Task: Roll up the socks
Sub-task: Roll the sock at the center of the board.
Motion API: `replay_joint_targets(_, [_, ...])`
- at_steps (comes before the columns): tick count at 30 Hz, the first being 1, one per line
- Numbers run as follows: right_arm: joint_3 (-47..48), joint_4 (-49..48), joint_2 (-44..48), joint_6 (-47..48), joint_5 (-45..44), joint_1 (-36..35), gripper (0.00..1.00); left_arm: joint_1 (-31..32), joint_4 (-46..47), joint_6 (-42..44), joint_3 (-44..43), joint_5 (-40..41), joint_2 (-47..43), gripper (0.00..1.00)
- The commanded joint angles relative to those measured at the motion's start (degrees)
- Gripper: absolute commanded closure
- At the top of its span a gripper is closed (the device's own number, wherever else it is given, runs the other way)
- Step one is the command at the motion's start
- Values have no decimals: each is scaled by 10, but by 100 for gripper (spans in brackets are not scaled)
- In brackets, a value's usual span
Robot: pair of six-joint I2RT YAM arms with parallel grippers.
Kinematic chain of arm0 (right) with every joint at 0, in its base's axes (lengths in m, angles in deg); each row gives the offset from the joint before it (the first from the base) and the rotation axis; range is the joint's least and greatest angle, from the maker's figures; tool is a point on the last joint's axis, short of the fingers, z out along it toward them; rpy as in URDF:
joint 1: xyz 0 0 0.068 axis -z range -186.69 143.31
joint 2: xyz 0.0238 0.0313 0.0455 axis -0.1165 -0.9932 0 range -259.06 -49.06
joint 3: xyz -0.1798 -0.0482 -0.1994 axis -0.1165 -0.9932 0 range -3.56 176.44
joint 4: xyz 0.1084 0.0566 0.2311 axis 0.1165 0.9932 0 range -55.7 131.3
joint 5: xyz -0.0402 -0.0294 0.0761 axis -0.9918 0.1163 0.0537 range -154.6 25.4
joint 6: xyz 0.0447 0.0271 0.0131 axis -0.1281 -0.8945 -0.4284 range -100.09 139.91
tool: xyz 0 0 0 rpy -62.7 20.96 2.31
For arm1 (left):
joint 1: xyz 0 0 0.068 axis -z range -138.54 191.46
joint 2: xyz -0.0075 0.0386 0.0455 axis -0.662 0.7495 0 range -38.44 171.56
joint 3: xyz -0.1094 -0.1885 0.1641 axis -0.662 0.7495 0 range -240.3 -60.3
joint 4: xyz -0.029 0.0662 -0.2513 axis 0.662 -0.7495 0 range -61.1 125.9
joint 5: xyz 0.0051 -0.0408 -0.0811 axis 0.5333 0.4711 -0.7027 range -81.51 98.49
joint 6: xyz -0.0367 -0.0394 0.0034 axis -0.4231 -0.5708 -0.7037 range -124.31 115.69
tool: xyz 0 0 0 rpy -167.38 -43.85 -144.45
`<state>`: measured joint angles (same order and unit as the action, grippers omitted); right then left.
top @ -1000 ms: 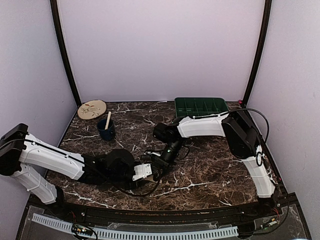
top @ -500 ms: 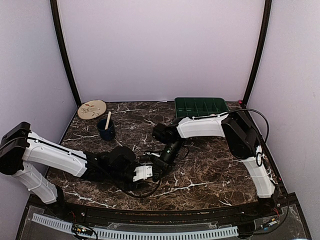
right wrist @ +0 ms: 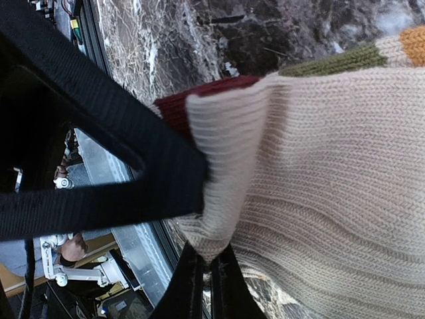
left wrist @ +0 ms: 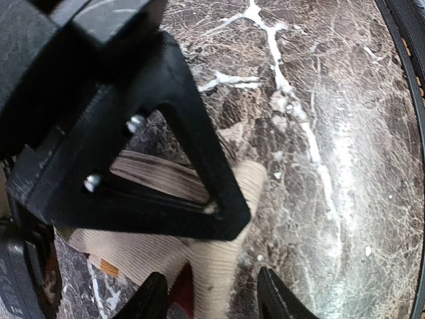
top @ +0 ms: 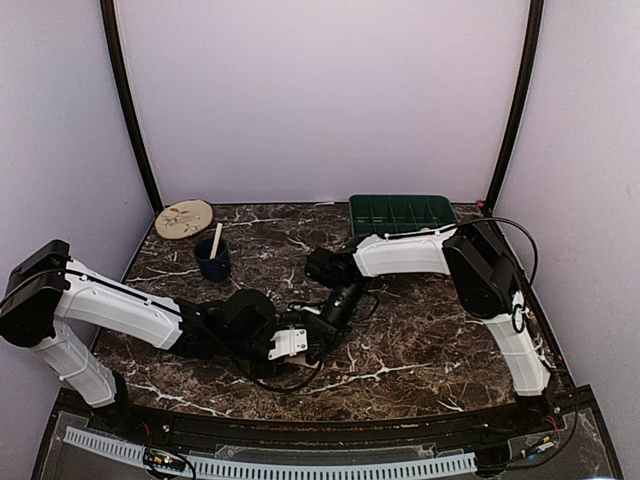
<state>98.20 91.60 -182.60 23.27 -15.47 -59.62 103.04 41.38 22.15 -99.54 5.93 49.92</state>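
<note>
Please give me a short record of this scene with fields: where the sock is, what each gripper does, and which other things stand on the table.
tan sock: lies mid-table, between both grippers; cream ribbed, with a red end and green and orange stripes
pink sock: not seen in any view
right gripper: closed on the sock's cream ribbed part, fabric filling the gap
left gripper: one finger over the ribbed part; open or shut cannot be told
other things: beige plate far left; blue cup holding a stick; green tray far right
</note>
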Motion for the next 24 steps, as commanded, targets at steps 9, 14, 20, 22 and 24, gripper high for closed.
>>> replay_joint_targets(9, [-7,9,8,3,10,-12,98,-7,-16,14,-24,-17,19,52])
replay_joint_targets(14, [-9,9,8,5,9,-12,98,-8,-33,17,-28,-31,26,67])
replay_joint_targets(20, [-12,11,9,7,8,-11,99,-11,-44,16,-36,-32,39,79])
replay_joint_targets(22, [-13,11,10,8,6,-11,99,-13,-51,15,-41,-40,43,79])
replay_joint_targets(24, [-14,11,10,8,5,-11,99,-15,-58,15,-46,-48,47,82])
